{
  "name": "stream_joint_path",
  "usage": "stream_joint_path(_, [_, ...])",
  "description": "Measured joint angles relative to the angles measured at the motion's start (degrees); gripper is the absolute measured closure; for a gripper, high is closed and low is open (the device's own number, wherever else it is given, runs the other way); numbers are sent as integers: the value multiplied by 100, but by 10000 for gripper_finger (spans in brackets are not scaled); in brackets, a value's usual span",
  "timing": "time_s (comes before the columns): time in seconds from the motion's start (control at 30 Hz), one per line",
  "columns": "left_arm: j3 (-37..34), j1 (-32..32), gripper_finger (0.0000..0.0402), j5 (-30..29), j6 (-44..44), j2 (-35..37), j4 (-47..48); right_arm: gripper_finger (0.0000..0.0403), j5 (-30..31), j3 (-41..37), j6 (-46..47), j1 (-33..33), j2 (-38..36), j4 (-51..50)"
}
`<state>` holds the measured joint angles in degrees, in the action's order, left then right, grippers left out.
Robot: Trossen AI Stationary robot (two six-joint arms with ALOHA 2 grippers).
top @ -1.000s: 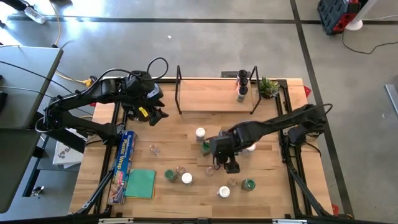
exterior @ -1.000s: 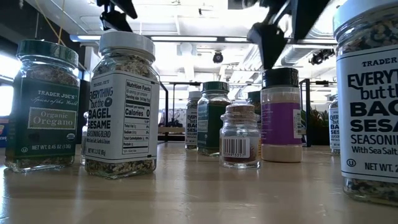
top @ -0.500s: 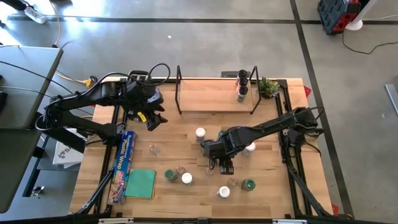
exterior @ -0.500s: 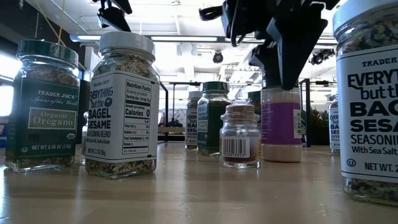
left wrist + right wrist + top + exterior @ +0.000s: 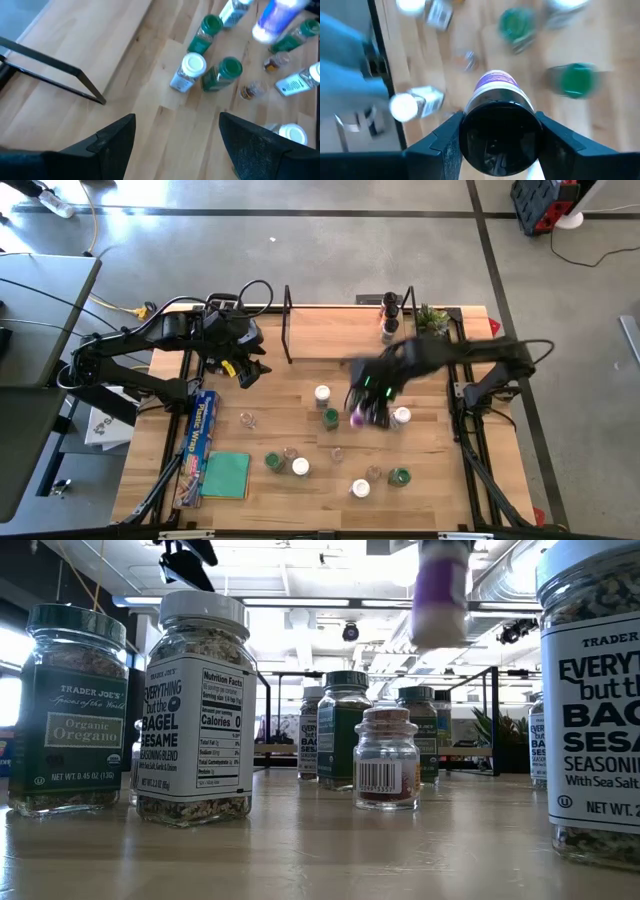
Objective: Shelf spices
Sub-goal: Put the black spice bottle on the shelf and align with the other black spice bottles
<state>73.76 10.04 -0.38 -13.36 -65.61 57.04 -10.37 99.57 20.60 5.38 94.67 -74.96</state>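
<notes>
A purple-labelled spice jar (image 5: 440,595) with a black lid (image 5: 500,137) hangs above the table's middle, and my right gripper (image 5: 365,405) is shut on it. Several other spice jars stand or lie on the table, among them a white-lidded one (image 5: 322,394) and a green-lidded one (image 5: 331,418). The shelf (image 5: 335,332) stands at the far edge with two jars (image 5: 388,328) on its right end. My left gripper (image 5: 245,372) hovers open off the shelf's left end, holding nothing. My right gripper pinches the jar at its black lid (image 5: 470,145), one finger (image 5: 437,147) on each side. The fingers come from above, pointing steeply down. The jar hangs below them about upright, lid up, lifted clear of the table and the other jars.
A small potted plant (image 5: 432,318) stands right of the shelf. A blue box of wrap (image 5: 202,430) and a green cloth (image 5: 226,475) lie at the near left. Jars (image 5: 361,488) are scattered over the near half of the table.
My right gripper has come down around the purple-labelled jar, taken hold of it, then risen and gone toward the far edge, rolling a little. The jar has left the table and now hangs clear above the others.
</notes>
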Motion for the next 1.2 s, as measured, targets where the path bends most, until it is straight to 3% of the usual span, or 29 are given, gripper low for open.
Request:
stream_joint_path(0.1, [0, 11, 119, -125, 2, -2, -220, 216, 145, 498, 2, -631, -225, -496])
stream_joint_path(0.23, [0, 11, 119, -273, 10, 0, -564, 216, 774, 728, -35, -1665, -266, -1335])
stream_joint_path(0.33, [0, 11, 119, -328, 13, 0, -805, 216, 1000, 275, -272, -2437, -264, -1446])
stream_joint_path(0.5, [0, 16, 119, -401, 13, 0, -937, 216, 960, -865, -461, -3294, -246, -697])
stream_joint_path(0.8, [0, 15, 119, -492, -46, 0, -905, 216, 1160, -1977, 27, -3587, -244, 365])
stream_joint_path(1.2, [0, 162, 119, -485, 6, 0, -916, 216, 1458, -2208, 537, -3617, -253, 782])
